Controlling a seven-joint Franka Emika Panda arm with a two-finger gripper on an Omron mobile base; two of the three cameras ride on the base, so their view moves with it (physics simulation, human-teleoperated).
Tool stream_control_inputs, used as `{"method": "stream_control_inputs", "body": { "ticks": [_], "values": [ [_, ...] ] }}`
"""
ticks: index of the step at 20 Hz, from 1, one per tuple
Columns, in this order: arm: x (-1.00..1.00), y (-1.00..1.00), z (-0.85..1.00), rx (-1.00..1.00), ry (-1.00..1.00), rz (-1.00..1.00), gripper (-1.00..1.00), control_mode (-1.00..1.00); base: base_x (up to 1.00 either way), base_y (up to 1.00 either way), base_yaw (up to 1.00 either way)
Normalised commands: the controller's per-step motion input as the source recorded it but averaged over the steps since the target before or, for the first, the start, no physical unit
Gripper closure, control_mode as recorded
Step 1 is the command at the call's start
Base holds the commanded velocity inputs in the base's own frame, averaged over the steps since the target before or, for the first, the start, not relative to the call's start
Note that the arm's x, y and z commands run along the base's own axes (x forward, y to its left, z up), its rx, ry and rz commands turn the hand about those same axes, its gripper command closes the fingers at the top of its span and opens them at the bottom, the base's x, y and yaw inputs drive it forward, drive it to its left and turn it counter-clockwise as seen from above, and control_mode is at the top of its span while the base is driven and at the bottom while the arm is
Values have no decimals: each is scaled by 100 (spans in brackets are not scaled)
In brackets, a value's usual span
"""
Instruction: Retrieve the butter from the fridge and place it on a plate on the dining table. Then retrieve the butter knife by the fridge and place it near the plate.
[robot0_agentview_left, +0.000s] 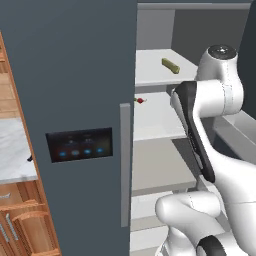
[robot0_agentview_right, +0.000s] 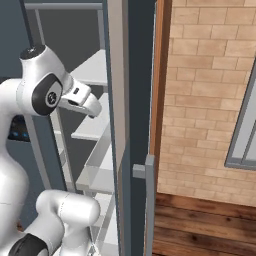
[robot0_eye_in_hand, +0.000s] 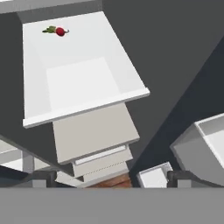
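Observation:
The fridge (robot0_agentview_left: 75, 75) has its left door shut and its right side open, baring pale shelves. The butter (robot0_agentview_left: 170, 65), a slim olive-yellow stick, lies on an upper shelf. My gripper (robot0_eye_in_hand: 111, 178) is open and empty, its dark fingertips (robot0_eye_in_hand: 43, 177) wide apart. It looks down over a lower white shelf (robot0_eye_in_hand: 83, 87) inside the fridge, below the butter's level. A small dark sliver, the butter knife (robot0_agentview_left: 30, 158), lies on the marble counter against the fridge's left side. The plate and the dining table are out of view.
A red radish (robot0_agentview_left: 140, 100) (robot0_eye_in_hand: 60, 31) lies at the back of the second shelf. The open fridge door (robot0_agentview_right: 120, 125) stands edge-on right of my arm, with a brick wall (robot0_agentview_right: 210, 100) beyond. Wooden cabinets (robot0_agentview_left: 25, 220) sit under the marble counter (robot0_agentview_left: 15, 150).

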Motion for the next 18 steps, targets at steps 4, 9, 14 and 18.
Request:
{"method": "stream_control_inputs", "body": {
  "ticks": [4, 9, 14, 18],
  "values": [
    [1, -2, 35, -2, -22, 0, -100, -100, 0, 0, 0],
    [15, 0, 60, 0, -22, 0, -100, -100, 0, 0, 0],
    [22, -1, 64, 2, -6, 0, -100, -100, 0, 0, 0],
    [38, -30, 4, 3, 3, 1, -100, -100, 0, 0, 0]
  ]
}}
